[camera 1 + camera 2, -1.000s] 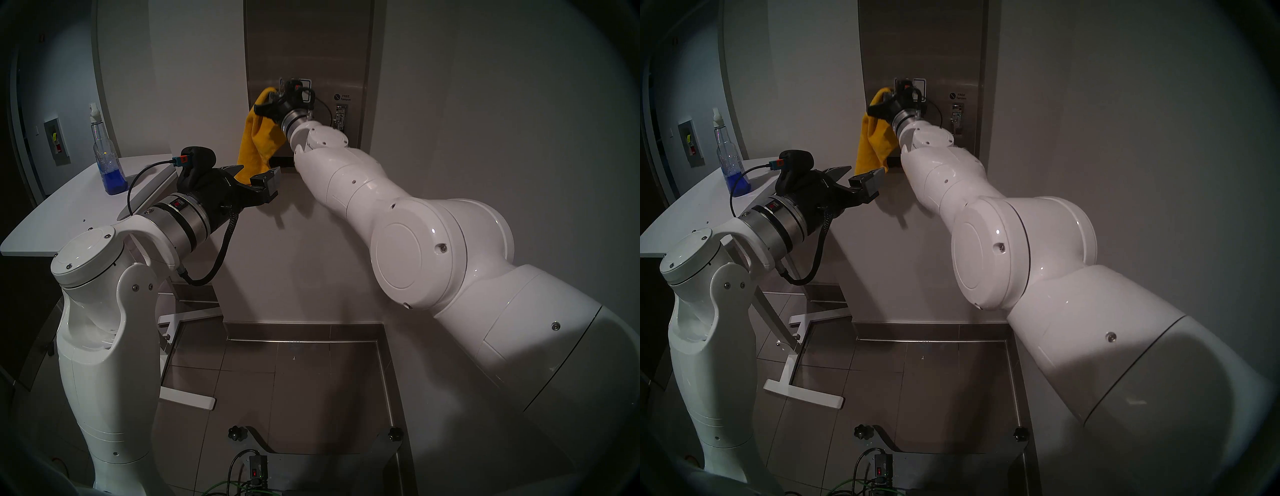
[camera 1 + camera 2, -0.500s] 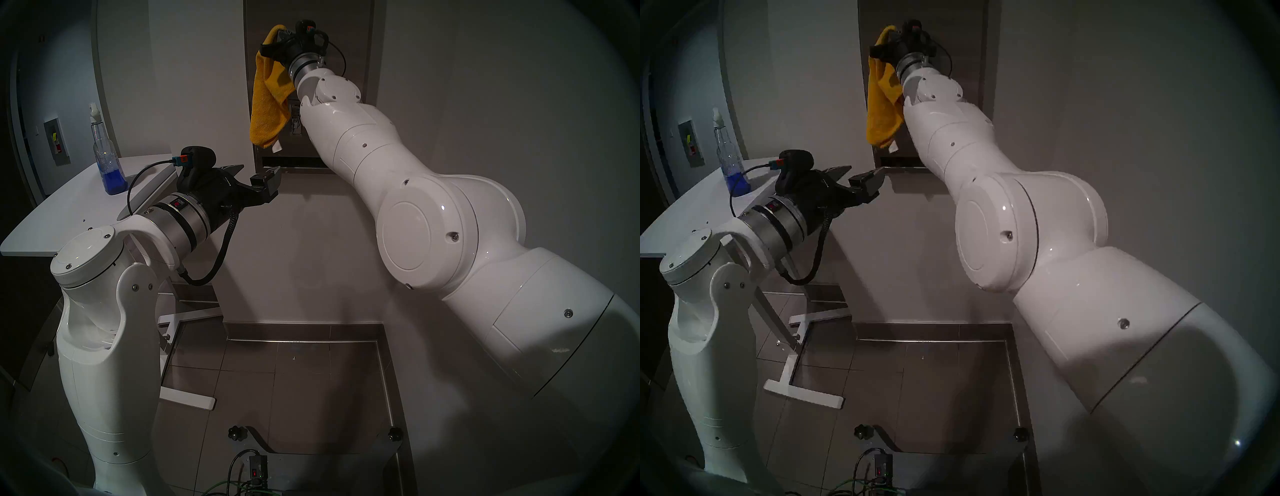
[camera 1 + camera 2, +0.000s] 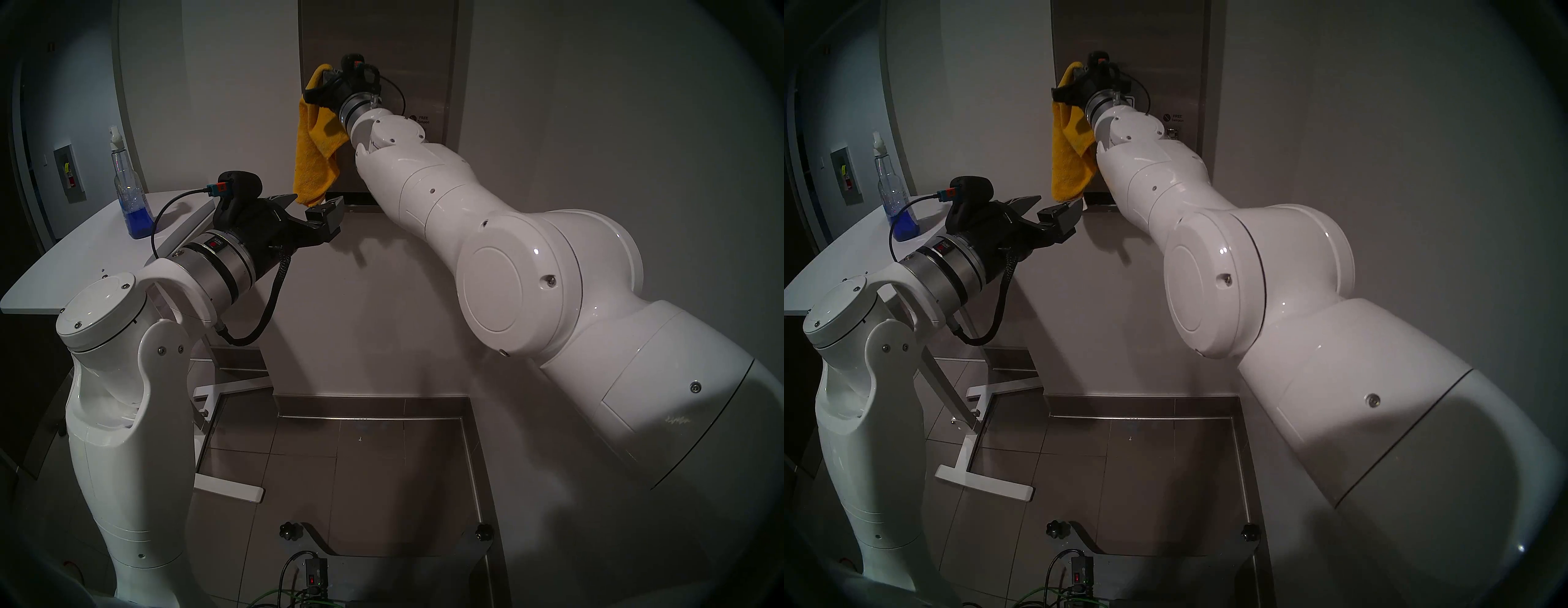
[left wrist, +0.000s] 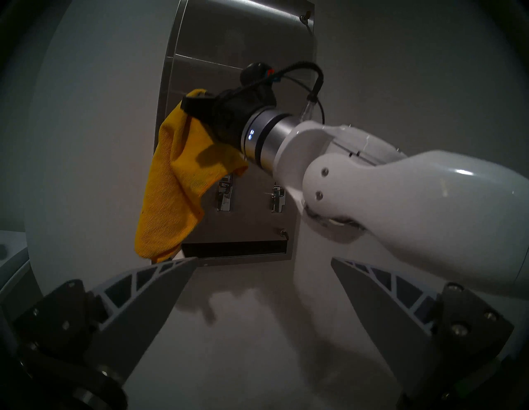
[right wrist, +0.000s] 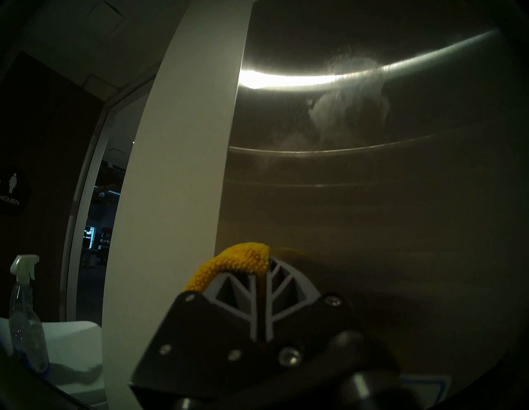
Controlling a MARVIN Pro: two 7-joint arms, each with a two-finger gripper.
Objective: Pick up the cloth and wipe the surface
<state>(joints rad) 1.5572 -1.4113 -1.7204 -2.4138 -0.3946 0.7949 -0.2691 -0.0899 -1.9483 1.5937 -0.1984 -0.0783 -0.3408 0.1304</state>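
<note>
The right gripper (image 5: 262,275) is closed on the soft mustard-yellow cloth with a bumpy weave (image 3: 316,148), and a fold of the cloth sticks out over its two pressed-together fingers (image 5: 282,282). The gripper is up against the tall shiny steel panel on the wall (image 3: 377,38), at the panel's left edge and about halfway up the part that shows. Most of the cloth hangs down loose below the gripper, in front of the panel's left side. Its lowest corner hangs just left of the long dark slot at the bottom of the panel (image 4: 233,248). Two small metal coin parts (image 4: 224,193) sit on the panel a little above that slot, and the cloth covers part of the one on the left. In the right wrist view the panel has a pale cloudy smear (image 5: 343,108) high above the gripper. The left gripper (image 4: 263,289) is wide open and holds nothing. It sits just below the panel, pointing toward the white wall under the slot, with the hanging cloth corner just above its finger (image 4: 154,286). Far to the left of the panel, a clear spray bottle with blue liquid (image 3: 129,191) stands on a white table (image 3: 63,263).
</note>
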